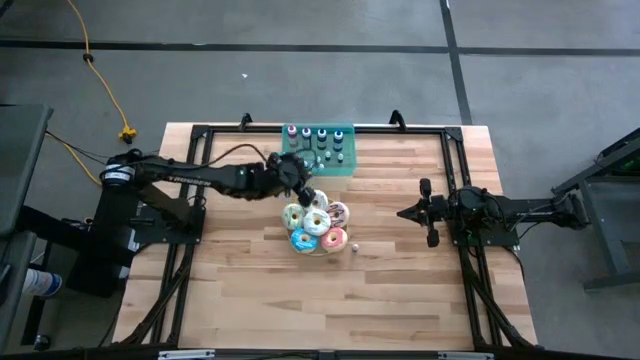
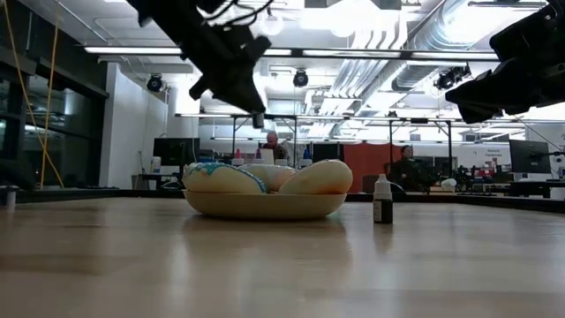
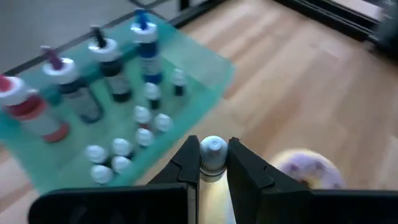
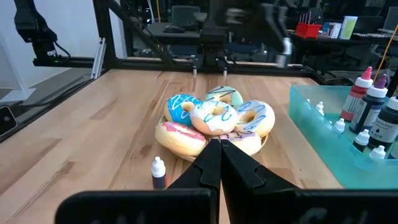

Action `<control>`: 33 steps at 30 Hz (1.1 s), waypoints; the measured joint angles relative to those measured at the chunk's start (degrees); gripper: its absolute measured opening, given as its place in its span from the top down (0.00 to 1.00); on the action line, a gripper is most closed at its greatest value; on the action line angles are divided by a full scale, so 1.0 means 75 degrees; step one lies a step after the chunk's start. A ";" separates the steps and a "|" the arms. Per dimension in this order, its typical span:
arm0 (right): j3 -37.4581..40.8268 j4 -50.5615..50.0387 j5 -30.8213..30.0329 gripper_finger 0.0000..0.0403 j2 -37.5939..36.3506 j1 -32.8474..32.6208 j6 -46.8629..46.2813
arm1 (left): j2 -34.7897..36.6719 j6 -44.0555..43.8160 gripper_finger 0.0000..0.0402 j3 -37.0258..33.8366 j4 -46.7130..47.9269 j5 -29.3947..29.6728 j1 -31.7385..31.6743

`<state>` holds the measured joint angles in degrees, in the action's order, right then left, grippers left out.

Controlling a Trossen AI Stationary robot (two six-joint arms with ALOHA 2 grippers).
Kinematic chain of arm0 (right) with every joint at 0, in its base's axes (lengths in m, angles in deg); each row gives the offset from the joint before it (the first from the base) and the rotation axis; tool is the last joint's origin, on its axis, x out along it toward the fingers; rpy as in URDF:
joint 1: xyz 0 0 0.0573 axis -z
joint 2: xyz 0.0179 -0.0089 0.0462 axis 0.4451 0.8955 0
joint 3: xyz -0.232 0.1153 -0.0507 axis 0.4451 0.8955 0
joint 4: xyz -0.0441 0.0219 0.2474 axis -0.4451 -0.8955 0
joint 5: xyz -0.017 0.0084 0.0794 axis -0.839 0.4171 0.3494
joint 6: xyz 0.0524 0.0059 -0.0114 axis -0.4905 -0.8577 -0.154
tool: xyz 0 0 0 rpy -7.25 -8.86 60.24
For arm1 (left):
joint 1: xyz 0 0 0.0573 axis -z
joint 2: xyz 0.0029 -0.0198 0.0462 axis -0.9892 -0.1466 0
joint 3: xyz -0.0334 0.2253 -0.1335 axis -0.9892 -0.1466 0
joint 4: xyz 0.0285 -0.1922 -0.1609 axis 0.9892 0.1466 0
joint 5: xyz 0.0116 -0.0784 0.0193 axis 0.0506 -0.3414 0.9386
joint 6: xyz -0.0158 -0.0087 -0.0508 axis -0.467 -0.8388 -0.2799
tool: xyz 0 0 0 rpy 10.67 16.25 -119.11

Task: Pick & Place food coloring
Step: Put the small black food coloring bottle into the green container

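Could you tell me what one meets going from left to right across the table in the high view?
Left gripper, holding a small bottle between tray and donuts → plate of donuts → lone bottle on the wood → right gripper. The teal tray lies behind, overlapping the first two.

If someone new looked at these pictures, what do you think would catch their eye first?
Most likely the pile of frosted donuts at the table's centre, with one small food coloring bottle standing alone beside it. Next, the left gripper, raised between the donuts and the teal tray, its fingers shut on a white-capped bottle. The right gripper waits shut at the table's right.
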<state>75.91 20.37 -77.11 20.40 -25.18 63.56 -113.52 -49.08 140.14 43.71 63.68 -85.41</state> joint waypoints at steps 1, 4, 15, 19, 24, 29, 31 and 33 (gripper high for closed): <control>-0.0002 0.0001 -0.0002 1.00 0.0000 -0.0002 0.0000 | -0.0003 -0.0026 0.91 0.0000 0.0000 0.0000 -0.0159; 0.0000 -0.0010 0.0000 1.00 0.0001 -0.0002 0.0000 | -0.0040 -0.0268 0.91 0.0000 0.0050 0.0050 -0.0664; 0.0000 -0.0005 -0.0002 1.00 0.0000 -0.0001 0.0000 | -0.0639 -0.0981 0.91 0.0014 0.0805 0.0078 -0.2168; -0.0001 -0.0007 -0.0002 1.00 0.0000 -0.0002 0.0000 | -0.0947 -0.0728 0.91 0.0000 0.0723 -0.0018 -0.2443; 0.0000 -0.0007 -0.0002 1.00 0.0000 0.0001 0.0003 | -0.1280 -0.0733 0.91 0.0000 0.0460 -0.0058 -0.2729; 0.0000 -0.0005 -0.0002 1.00 0.0000 -0.0001 0.0000 | -0.1555 -0.0744 0.91 0.0002 -0.0038 -0.0096 -0.2861; -0.0001 -0.0008 -0.0002 1.00 0.0000 0.0001 0.0000 | -0.1676 -0.0739 0.91 0.0003 -0.0166 -0.0239 -0.2904; -0.0002 -0.0007 -0.0002 1.00 0.0000 -0.0002 0.0000 | -0.1772 -0.0742 0.91 0.0003 -0.0289 -0.0291 -0.2904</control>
<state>75.89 20.31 -77.12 20.40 -25.20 63.56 -126.81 -54.64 140.16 41.54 61.49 -107.20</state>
